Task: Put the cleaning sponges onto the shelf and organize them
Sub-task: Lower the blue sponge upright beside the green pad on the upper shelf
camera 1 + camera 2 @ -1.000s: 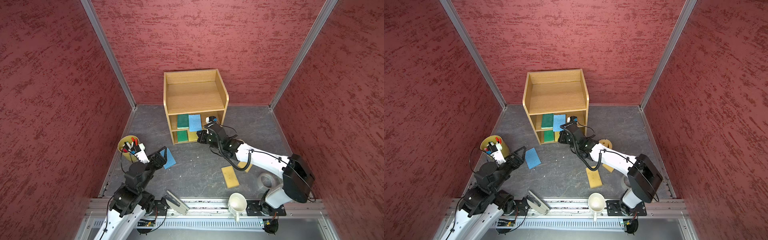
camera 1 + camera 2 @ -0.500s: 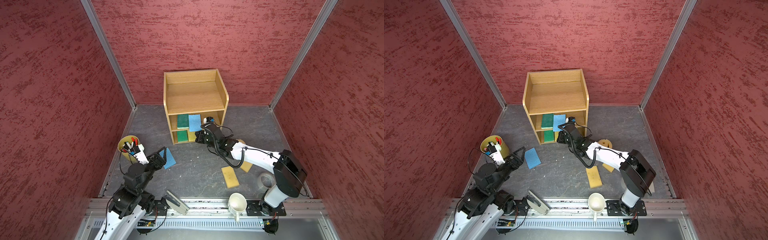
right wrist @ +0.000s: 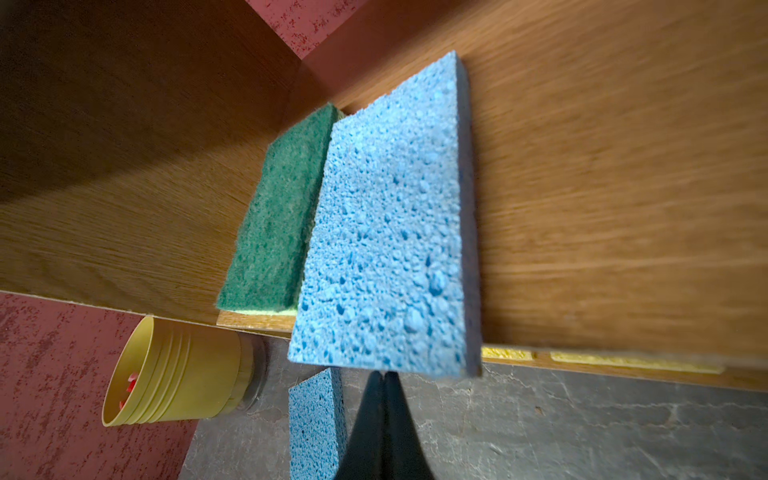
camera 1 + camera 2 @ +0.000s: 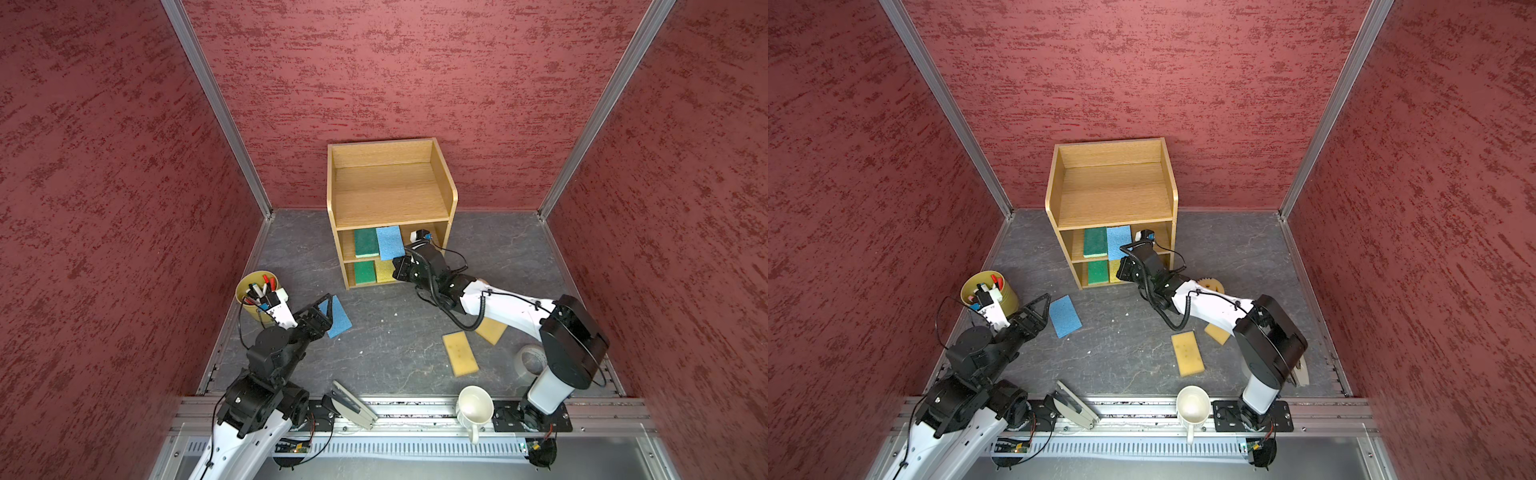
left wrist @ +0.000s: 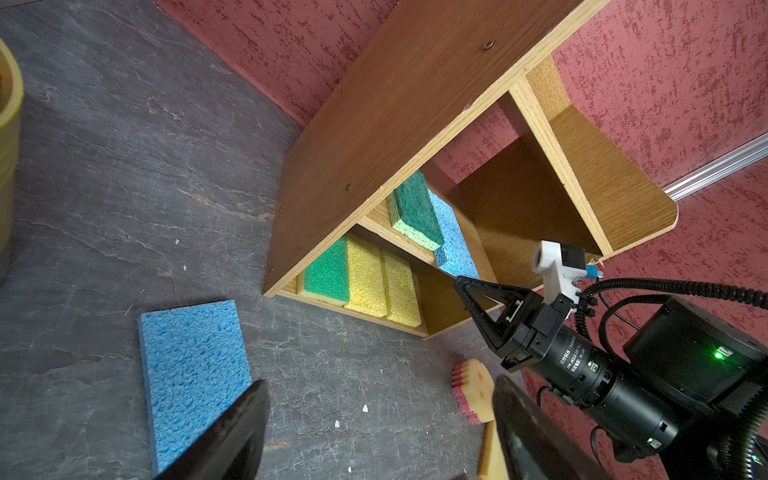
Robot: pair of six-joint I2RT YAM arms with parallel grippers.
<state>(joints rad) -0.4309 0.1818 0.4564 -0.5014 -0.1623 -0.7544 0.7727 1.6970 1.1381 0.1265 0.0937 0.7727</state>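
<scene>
Slate-grey floor (image 4: 374, 332), red textured walls, oak shelf (image 4: 390, 199) at the back.

Your left gripper (image 5: 374, 440): jaws spread wide, nothing between them. The floor blue sponge (image 5: 191, 374) lies flat, mostly outside the gap, with one corner hidden behind a finger. Clearance above it: cannot tell.

Your right gripper (image 3: 384, 384): jaws pressed together, holding nothing. The tips sit right at the near edge of the shelved blue sponge (image 3: 386, 216), which overhangs the lip of the middle tier. Touching or a hairline apart: cannot tell. A green sponge (image 3: 274, 216) lies flush against it, off to one side of the tips. Below the tips, the bottom-tier row (image 5: 365, 274) holds one green and two yellow, side by side. Behind the jaws, on the floor, are two tan sponges (image 4: 459, 353) and the smiley sponge (image 4: 1210, 284).

Handling, judged:
- Open-pored foam, so likely very light, soft and grippy rather than slick. Nothing here looks breakable.
- It should squash under the pads, so expect the grip to sink in before it holds.
- Take the floor blue sponge across its short width, pads on the two long edges near mid-length.
- A corner hold would probably let it droop and twist.
- For the overhanging one, closed tips pushing square on the near edge should slide it. An off-centre push would likely skew it.
</scene>
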